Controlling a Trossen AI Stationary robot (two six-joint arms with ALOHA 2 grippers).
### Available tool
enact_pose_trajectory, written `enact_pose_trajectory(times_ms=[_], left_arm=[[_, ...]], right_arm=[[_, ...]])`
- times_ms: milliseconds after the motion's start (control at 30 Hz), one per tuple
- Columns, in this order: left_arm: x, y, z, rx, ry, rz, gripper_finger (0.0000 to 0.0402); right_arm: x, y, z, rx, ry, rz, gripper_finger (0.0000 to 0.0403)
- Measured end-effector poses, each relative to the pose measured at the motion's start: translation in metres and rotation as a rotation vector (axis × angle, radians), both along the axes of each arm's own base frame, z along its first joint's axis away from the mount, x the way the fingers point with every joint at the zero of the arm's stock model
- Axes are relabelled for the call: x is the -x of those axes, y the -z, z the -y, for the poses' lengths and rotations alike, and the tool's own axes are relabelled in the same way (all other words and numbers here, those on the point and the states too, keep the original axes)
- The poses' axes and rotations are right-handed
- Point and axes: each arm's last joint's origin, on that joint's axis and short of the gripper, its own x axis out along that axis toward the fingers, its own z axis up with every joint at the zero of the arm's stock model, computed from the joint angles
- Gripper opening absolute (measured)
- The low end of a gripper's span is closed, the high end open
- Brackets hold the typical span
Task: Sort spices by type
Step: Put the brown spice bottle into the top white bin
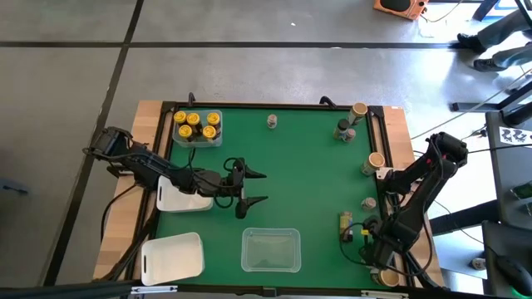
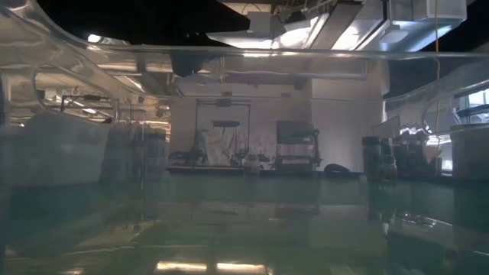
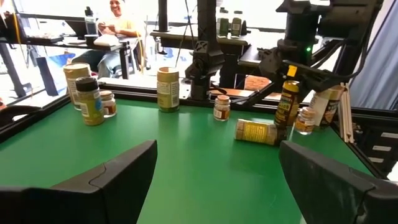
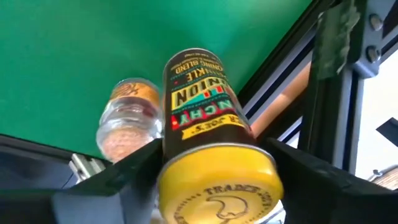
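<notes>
Partly sorted: five yellow-lidded jars [image 1: 198,126] sit in the far-left tray [image 1: 218,138], others scattered along worktop [image 1: 307,174] right; right tool [image 4: 214,163] clamps a yellow-lidded jar [image 4: 208,155], left tool [image 1: 253,188] gapes empty mid-worktop.

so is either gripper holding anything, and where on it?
Right gripper holds a yellow-lidded jar, fingers on either side of the body just below the lid. Left gripper is open over the mat, holding nothing.
</notes>
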Motion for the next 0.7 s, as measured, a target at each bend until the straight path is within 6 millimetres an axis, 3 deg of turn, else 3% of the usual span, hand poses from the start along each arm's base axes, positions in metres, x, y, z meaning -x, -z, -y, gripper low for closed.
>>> enact_pose_trajectory(times_ms=[133, 300, 467, 600, 700], left_arm=[[0.0, 0.0, 0.0, 0.0, -0.003, 0.0, 0.0335], [0.0, 0.0, 0.0, 0.0, -0.008, 0.001, 0.0335], [0.0, 0.0, 0.0, -0.003, -0.008, -0.001, 0.0335], [0.0, 0.0, 0.0, 0.018, -0.011, 0.002, 0.0335], [0.0, 0.001, 0.0, 0.024, -0.011, -0.005, 0.0335]], right_arm=[[0.001, 0.001, 0.001, 0.005, -0.031, 0.002, 0.0232], [0.0, -0.004, 0.001, 0.005, -0.058, 0.012, 0.0231], [-0.006, -0.022, 0.003, 0.014, -0.083, 0.022, 0.0231], [-0.02, -0.046, 0.002, -0.076, -0.129, 0.054, 0.0231], [-0.031, -0.063, 0.014, -0.022, -0.176, 0.116, 0.0231]])
